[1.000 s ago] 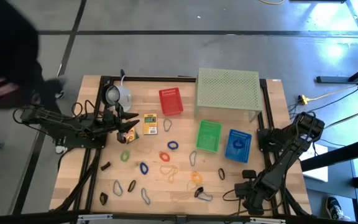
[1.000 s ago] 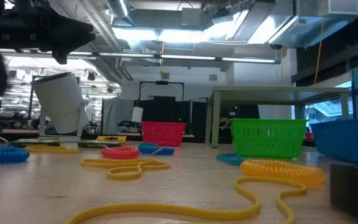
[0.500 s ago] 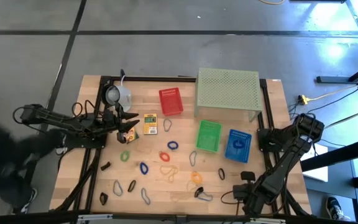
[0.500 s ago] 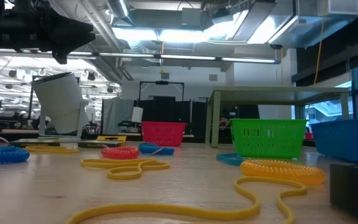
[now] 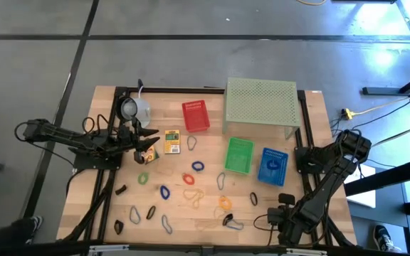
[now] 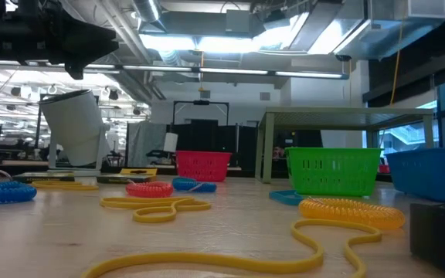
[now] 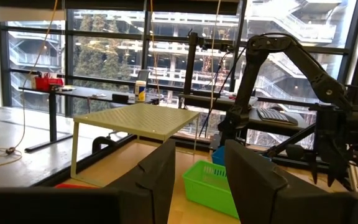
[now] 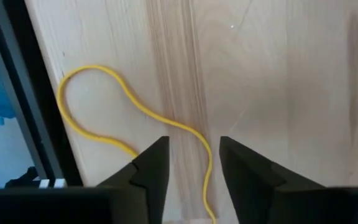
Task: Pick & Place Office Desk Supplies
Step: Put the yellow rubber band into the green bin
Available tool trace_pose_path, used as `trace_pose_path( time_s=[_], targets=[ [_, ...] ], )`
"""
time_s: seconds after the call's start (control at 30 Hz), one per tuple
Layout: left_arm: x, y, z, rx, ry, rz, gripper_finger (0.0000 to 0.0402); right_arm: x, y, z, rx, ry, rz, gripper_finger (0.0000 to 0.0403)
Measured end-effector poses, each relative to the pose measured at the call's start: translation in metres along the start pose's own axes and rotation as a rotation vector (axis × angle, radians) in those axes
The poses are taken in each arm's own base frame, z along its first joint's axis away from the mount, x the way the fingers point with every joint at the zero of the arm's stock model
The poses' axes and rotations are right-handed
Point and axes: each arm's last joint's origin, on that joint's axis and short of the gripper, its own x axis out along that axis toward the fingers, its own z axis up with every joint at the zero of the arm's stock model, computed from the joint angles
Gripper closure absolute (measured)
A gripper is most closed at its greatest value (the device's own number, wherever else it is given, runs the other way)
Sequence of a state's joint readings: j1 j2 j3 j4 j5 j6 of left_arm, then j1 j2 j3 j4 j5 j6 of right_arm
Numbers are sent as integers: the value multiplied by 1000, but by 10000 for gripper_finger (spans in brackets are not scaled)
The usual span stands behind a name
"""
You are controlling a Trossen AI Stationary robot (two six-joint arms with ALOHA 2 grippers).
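Small loops lie scattered on the wooden table: blue (image 5: 198,166), red (image 5: 188,178), green (image 5: 143,178), orange (image 5: 224,203) and black (image 5: 253,198). Dark clips (image 5: 121,190) lie near the left side. The yellow printed box (image 5: 171,141) lies flat beside my left gripper (image 5: 148,148). That gripper is open and hovers level, pointing toward the table's right (image 7: 199,180). My right gripper (image 5: 279,215) is open at the near right corner and points down (image 8: 193,171). A thin yellow cord (image 8: 98,74) lies on the wood under it.
Red basket (image 5: 196,115), green basket (image 5: 238,155) and blue basket (image 5: 272,166) stand mid-table. The pale green perforated stand (image 5: 260,103) is at the far edge. A pale mug (image 5: 135,108) is far left. A person's shoe (image 5: 30,224) shows by the near left corner.
A dark-clothed person beside the table's left edge has walked from the far side toward the near side and mostly out of view. My left arm and the supplies have kept still.
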State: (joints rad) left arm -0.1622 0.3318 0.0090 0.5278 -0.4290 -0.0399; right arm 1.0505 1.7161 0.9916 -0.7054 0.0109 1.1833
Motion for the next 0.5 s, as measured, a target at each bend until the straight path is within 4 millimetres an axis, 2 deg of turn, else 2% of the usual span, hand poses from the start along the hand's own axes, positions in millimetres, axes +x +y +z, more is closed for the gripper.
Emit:
trace_pose_path(
  time_s=[0.23,0.5],
  targets=[
    [0,0,0,0,0,0,270,8,0,-1,-66,34,-21,234],
    [0,0,0,0,0,0,270,22,1,-3,-126,76,-69,255]
  ],
)
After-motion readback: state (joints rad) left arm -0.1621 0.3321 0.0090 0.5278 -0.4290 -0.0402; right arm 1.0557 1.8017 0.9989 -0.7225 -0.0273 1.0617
